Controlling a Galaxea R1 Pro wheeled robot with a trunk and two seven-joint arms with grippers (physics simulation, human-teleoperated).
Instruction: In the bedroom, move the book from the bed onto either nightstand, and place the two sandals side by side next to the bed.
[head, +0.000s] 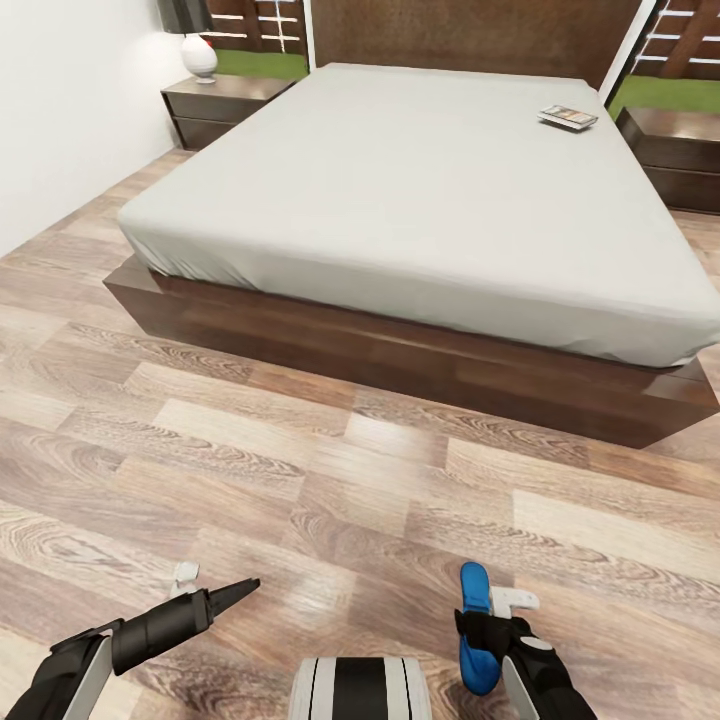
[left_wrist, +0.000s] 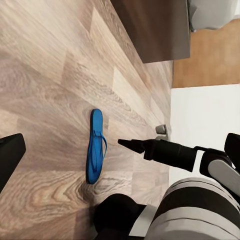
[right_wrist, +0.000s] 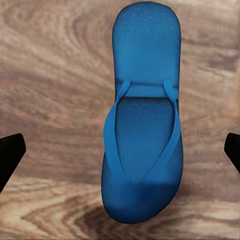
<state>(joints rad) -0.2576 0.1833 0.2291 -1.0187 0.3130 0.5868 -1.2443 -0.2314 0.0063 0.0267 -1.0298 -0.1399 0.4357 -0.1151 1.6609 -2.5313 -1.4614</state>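
Sandal (right_wrist: 142, 125) lies flat on plank floor (head: 300, 470), well short of bed (head: 420, 200). Right tool (head: 490, 640) directly above it, fingers spread wide, empty. Descend straight, centred, pinch across sole edges. Left tool (head: 225, 595): open, empty.

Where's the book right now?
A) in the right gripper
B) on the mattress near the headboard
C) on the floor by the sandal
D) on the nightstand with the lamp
B: the book lies flat on the bed, at its far corner by the headboard.
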